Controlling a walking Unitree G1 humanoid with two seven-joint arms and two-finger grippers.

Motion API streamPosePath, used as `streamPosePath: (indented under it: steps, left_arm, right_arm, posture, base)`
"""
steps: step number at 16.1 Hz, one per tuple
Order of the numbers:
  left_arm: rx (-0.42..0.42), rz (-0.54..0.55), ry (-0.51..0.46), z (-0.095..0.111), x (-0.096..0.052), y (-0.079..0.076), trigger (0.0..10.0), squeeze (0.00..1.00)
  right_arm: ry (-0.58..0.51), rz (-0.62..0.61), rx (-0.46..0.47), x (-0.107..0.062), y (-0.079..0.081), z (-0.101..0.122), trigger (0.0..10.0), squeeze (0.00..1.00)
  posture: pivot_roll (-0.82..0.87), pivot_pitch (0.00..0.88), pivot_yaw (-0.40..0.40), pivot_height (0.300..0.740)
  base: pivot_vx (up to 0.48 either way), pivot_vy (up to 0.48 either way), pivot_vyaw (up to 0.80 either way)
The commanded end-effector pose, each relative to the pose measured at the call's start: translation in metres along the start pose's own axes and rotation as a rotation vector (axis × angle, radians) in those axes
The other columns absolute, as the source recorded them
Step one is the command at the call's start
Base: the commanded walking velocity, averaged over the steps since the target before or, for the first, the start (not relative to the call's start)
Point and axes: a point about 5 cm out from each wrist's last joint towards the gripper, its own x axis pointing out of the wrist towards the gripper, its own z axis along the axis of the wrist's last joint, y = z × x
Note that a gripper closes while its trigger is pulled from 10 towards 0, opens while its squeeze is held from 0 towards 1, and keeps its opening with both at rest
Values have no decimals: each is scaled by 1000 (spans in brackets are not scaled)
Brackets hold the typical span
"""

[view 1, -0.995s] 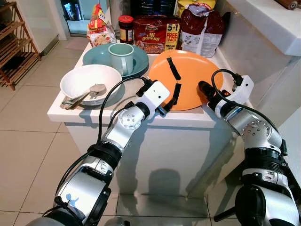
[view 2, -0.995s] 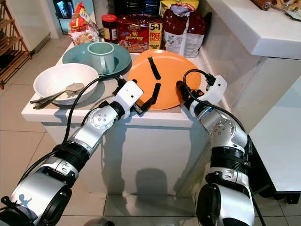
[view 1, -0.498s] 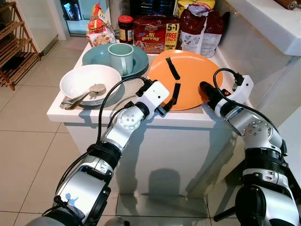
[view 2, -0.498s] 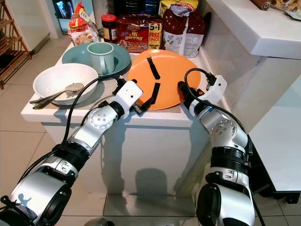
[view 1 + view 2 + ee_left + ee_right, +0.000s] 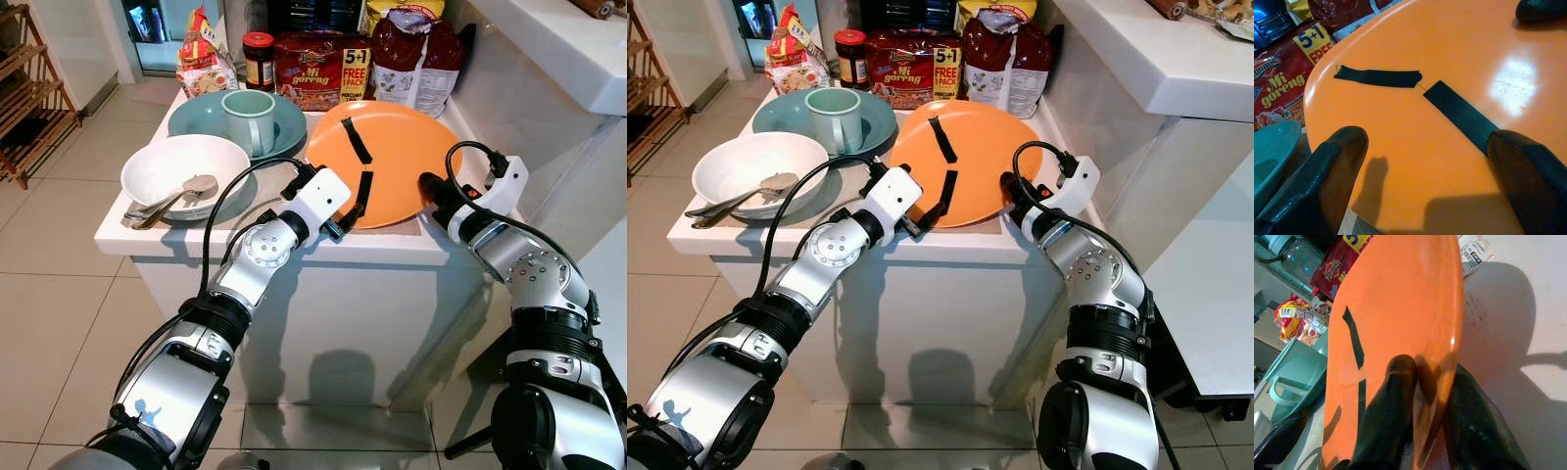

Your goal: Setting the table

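An orange plate [image 5: 392,147] with black tape strips lies on the white counter [image 5: 196,235], at its right end. My right gripper [image 5: 431,188] is shut on the plate's right rim. In the right wrist view one finger [image 5: 1388,406] lies on top of the plate [image 5: 1396,293] and the other sits under the rim. That edge is a little above the counter. My left gripper [image 5: 351,213] is open at the plate's near left edge. Its fingers [image 5: 1337,161] stand wide apart over the orange surface [image 5: 1449,58] and grip nothing.
Left of the plate stand a white bowl [image 5: 186,166] holding a spoon [image 5: 181,194] and a teal plate [image 5: 201,113] carrying a teal mug [image 5: 252,117]. A jar [image 5: 260,59], noodle packs [image 5: 323,69] and bags line the back. A wooden rack [image 5: 34,93] stands at far left, and a white ledge [image 5: 549,49] at right.
The whole picture has shifted slightly. My right gripper keeps its hold on the plate's rim and the left gripper stays open at the near edge. The plate has barely moved.
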Motion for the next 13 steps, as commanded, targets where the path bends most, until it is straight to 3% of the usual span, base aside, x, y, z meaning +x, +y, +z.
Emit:
streamPosePath:
  steps: [1,8,10,12,13]
  left_arm:
    - [17,-47,78,-13,-1,-8,10000,0]
    - [1,26,25,-6,-2,5,10000,0]
    - [-49,97,-98,12,-5,20,10000,0]
    - [-204,167,-335,49,-19,41,10000,0]
    - [-214,171,-356,52,-21,42,10000,0]
  right_arm:
    - [14,56,11,2,9,-1,0,0]
    - [-33,49,78,0,10,-6,0,0]
    - [-107,45,111,-3,13,0,0,0]
    - [-207,64,180,-10,19,12,0,0]
    - [-214,66,183,-11,19,13,0,0]
  posture:
    - [-2,4,-47,740]
    - [5,0,-38,740]
    - [6,0,-36,740]
    - [18,1,-39,740]
    - [18,1,-39,740]
  base:
    - [0,0,0]
    - [0,0,0]
    - [0,0,0]
    - [0,0,0]
    - [0,0,0]
